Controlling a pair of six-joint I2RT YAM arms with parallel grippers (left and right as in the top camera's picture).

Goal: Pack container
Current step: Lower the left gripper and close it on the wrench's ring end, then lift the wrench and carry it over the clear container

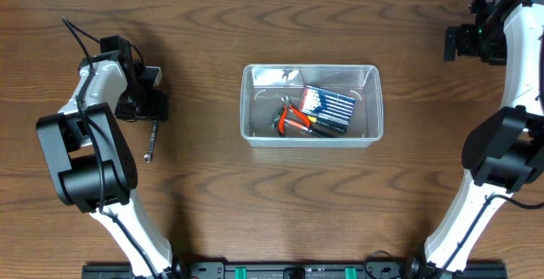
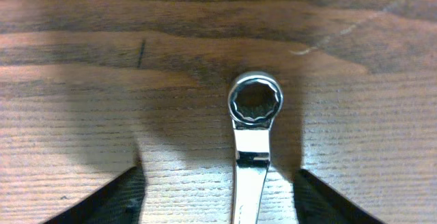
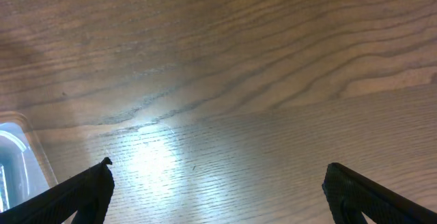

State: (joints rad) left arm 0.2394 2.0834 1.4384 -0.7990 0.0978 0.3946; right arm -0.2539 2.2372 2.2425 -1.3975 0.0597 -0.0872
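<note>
The clear container point(image 1: 311, 68) stands at the table's middle, holding a blue box point(image 1: 328, 105) and red-handled pliers point(image 1: 291, 119). A silver ring wrench point(image 1: 151, 143) lies flat on the wood at the left. My left gripper point(image 1: 151, 113) is low over its upper end. In the left wrist view the wrench point(image 2: 252, 135) runs between the jaws of my left gripper point(image 2: 218, 183), nearer the right finger, with bare wood showing on both sides of the shaft. My right gripper point(image 1: 455, 42) hangs open at the far right, and in its wrist view the right gripper point(image 3: 218, 176) has only table between its fingers.
A corner of the container point(image 3: 13, 156) shows at the left edge of the right wrist view. Both arm bases stand at the table's front edge, left and right.
</note>
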